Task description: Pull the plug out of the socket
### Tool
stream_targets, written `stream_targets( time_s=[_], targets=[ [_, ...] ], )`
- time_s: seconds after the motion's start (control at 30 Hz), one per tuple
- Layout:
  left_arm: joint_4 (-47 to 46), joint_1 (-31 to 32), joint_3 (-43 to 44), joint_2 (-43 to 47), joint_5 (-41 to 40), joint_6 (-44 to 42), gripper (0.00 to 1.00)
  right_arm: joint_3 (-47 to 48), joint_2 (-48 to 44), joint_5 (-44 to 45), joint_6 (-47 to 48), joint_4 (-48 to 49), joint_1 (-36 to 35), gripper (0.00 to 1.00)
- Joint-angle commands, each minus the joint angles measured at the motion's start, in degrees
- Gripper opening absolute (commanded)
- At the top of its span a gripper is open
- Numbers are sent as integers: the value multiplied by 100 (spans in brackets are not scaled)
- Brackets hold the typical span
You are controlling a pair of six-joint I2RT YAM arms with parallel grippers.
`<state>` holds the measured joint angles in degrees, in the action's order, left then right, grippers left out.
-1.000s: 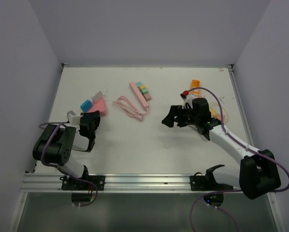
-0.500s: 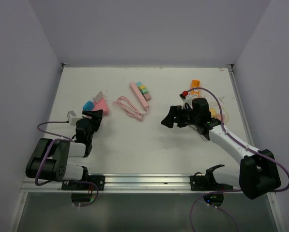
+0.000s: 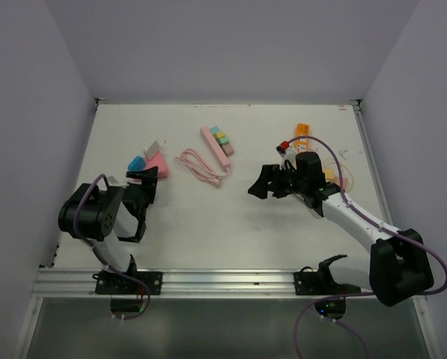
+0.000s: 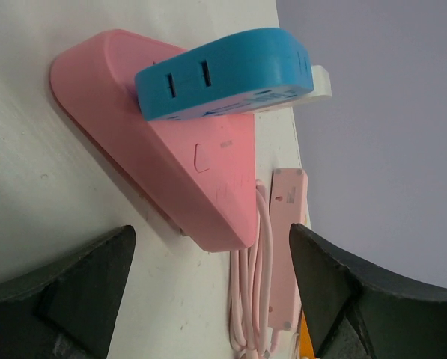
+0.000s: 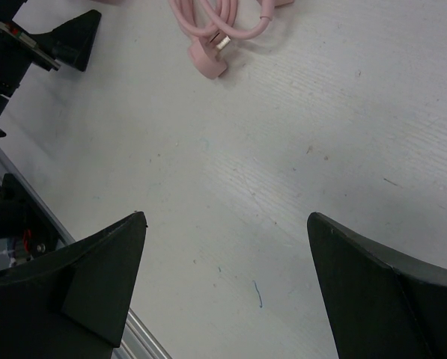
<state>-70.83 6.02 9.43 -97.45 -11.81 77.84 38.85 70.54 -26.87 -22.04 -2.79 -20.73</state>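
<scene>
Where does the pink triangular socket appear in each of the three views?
Top external: the socket lies left of centre, on the table.
Left wrist: it fills the upper middle, with the blue plug on it.
Right wrist: just its edge shows at the top, left of centre.
Shared landmark: the pink cable, seen in all three views.

- Bright, even, diffuse light covers the white surface (image 3: 230,224).
- Under the pink socket (image 4: 186,179), shadows lie soft and short.
- In front of the socket, the fingers (image 4: 73,292) of the left hand (image 4: 212,235) look dark and slightly unfocused.
</scene>
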Motion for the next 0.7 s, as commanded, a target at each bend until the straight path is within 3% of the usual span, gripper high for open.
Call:
stream_targets(
  time_s=[0.0, 0.4, 0.67],
  targets=[
    [-1196, -31, 58, -353, -400, 187, 87, 96, 47, -213, 51, 208, -36, 92],
    [-1144, -40, 551, -960, -523, 310, 84, 123, 144, -239, 68, 217, -45, 92],
    [-1117, -40, 744, -1241, -594, 530, 76, 131, 205, -248, 69, 200, -45, 92]
  ],
)
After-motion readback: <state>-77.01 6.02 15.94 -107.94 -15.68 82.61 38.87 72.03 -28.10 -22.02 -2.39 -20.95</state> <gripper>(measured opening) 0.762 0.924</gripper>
